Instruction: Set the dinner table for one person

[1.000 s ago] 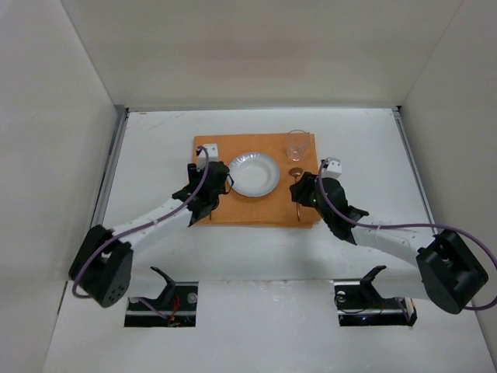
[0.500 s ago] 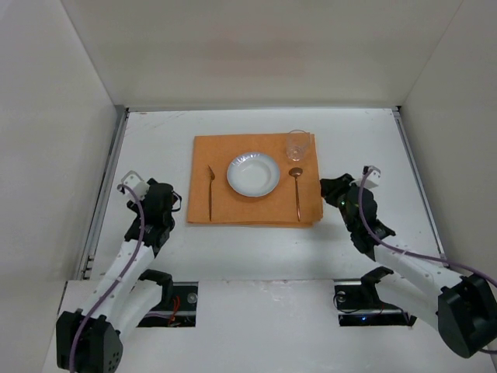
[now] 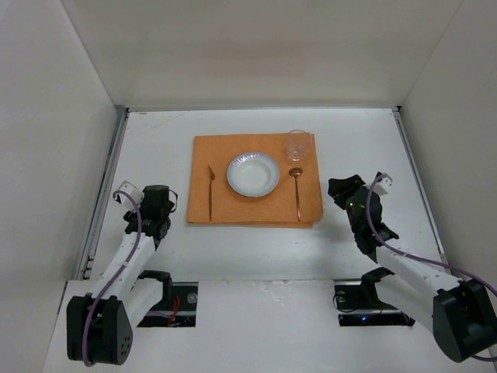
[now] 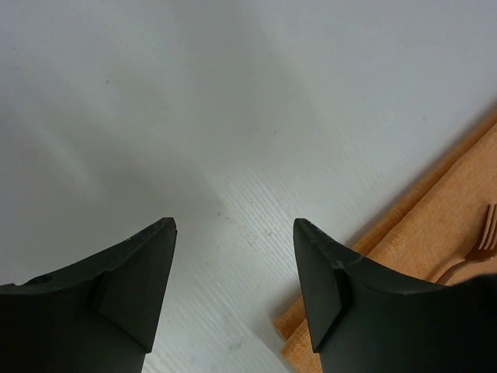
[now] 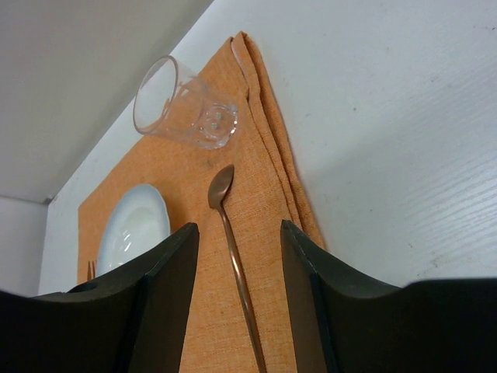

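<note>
On the white dinner table lies an orange mat. A white plate sits at its middle, a copper fork to its left, a copper spoon to its right, and a clear glass at the mat's back right. My left gripper is open and empty, left of the mat; the left wrist view shows its gripper over bare table beside the mat's corner. My right gripper is open and empty, right of the mat; the right wrist view frames the spoon, glass and plate beyond the gripper.
White walls enclose the table on three sides, with metal rails along the left and right edges. Two arm base mounts sit at the near edge.
Both arms have drawn back from the mat toward the near edge, leaving the fork and the spoon lying on it. Both grippers are now off the mat, over bare table.
</note>
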Tool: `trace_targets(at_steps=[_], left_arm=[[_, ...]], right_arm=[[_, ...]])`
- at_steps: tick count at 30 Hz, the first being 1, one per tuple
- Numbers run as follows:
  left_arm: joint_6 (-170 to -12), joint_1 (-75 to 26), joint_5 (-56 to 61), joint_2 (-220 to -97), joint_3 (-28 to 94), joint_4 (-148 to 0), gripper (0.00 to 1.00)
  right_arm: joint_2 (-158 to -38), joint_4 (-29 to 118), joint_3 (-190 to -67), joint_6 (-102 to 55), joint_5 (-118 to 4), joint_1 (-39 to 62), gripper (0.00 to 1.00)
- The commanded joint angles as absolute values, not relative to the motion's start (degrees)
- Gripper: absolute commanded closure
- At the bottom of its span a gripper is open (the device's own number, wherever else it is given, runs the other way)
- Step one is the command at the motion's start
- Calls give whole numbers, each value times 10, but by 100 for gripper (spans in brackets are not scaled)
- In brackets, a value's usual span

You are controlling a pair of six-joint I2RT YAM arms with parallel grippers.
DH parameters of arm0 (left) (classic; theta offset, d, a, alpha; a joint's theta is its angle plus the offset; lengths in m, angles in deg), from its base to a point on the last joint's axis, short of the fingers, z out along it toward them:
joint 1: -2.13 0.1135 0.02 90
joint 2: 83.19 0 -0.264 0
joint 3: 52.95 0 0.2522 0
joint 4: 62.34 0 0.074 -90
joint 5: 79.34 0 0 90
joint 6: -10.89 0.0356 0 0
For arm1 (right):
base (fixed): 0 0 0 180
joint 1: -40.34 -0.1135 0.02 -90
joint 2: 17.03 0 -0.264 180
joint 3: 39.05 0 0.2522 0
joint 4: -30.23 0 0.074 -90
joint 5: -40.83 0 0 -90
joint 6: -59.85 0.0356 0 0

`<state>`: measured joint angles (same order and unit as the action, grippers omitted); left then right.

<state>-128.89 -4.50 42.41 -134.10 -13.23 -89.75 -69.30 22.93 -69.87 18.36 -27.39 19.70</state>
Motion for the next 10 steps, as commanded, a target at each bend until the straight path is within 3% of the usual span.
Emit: trace_targets(at_steps=[1, 10], left_arm=[[-1303, -44, 406, -1352, -111, -903, 40], [-1290, -49, 404, -1373, -107, -870, 42]], right_arm=[[-699, 208, -706, 192, -269, 198, 48], [-722, 189, -710, 187, -270, 194, 47]])
